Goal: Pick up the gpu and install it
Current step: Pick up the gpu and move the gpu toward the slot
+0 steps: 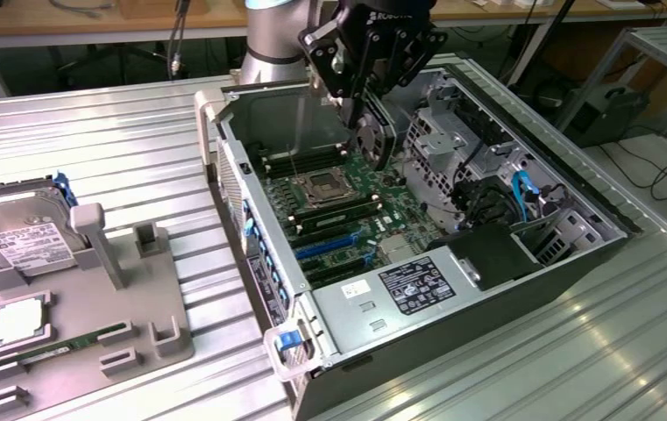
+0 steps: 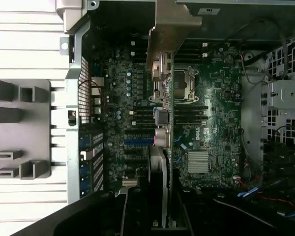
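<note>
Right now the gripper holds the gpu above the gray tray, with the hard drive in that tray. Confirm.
Wrong place: the exterior view shows the gripper holding the gpu above the motherboard in the open case. The hard drive is in the gray tray.

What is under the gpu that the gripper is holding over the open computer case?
Under the gpu, held by the gripper, lies the motherboard with its processor socket and blue slots. The strip of board directly behind the card is covered.

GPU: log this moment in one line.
hand: shut on gpu | gpu: held over motherboard in open case | install: not yet seated
</note>
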Controlling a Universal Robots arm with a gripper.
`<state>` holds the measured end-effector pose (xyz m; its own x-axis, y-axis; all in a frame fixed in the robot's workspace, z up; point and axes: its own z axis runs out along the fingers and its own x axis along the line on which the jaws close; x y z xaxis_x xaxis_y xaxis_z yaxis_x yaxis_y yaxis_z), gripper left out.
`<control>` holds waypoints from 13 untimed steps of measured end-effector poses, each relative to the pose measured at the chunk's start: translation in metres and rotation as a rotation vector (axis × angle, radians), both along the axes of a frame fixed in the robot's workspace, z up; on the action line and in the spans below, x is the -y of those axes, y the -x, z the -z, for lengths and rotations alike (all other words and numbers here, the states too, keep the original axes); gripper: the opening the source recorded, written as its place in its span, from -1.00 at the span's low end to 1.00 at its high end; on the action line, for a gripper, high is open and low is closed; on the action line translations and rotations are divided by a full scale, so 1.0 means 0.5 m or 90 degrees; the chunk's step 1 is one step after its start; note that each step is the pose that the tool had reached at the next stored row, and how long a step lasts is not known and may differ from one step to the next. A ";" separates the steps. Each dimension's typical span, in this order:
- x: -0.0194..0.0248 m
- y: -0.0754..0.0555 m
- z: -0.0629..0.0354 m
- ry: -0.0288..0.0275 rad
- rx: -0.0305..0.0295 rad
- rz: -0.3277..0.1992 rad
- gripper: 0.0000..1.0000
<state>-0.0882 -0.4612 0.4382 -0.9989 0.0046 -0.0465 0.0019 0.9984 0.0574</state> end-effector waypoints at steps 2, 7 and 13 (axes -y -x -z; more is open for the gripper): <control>0.0000 -0.004 0.001 0.0000 0.0019 0.000 -0.45; 0.0000 -0.013 0.004 0.0000 0.0070 0.000 -0.45; -0.0003 -0.059 0.007 0.0001 0.0082 0.000 -0.45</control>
<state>-0.0587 -0.4611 0.4350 -0.9982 0.0046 -0.0593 0.0012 0.9984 0.0573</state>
